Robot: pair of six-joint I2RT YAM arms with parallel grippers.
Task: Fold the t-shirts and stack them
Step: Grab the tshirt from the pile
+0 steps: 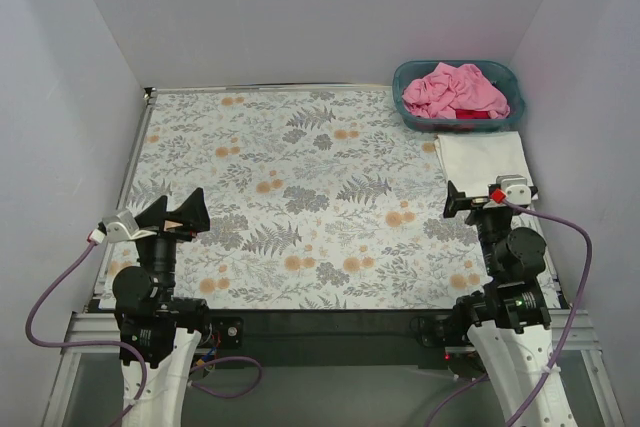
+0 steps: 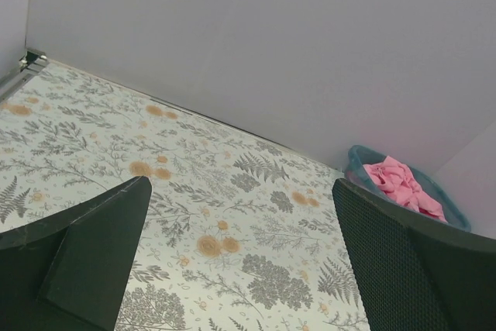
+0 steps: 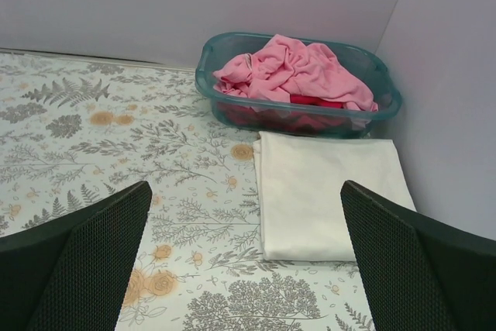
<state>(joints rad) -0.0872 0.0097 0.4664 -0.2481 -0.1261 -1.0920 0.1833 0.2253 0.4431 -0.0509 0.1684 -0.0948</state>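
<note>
A: Progress on the fold-and-stack job?

B: Early, as judged. One white t-shirt (image 3: 329, 191) is seen folded into a flat rectangle. It's laid on the desk at the far right, just in front of the teal basket (image 3: 208, 58). Nothing is stacked on it yet.

A: And the rest?

B: A light pink t-shirt (image 3: 291, 71) is heaped crumpled on top in the basket. A deep pink-red shirt (image 3: 314, 101) is glimpsed under it. How many more lie below can't be told. So approx. one done and at least two left, by estimate.

A: Fingers?

B: The left fingers (image 2: 93, 269) are spread wide, w/ nothing btw them. Same for the right fingers (image 3: 85, 261). Both arms are raised at the near edge, the left one well apart from the shirts. The right one is pointed toward the folded shirt and basket.

A: Anything in the way?

B: Not much. The desk is covered by a grey-and-orange floral cloth (image 1: 300, 177), lying flat. The basket is tucked into the far right corner beside the white wall (image 1: 580, 97), so reach room there looks tight. The folded white shirt sits btw the right arm and the basket. It could be snagged or dragged when the pink one is pulled out, so care would be needed. The middle of the cloth would likely be used for folding.
</note>
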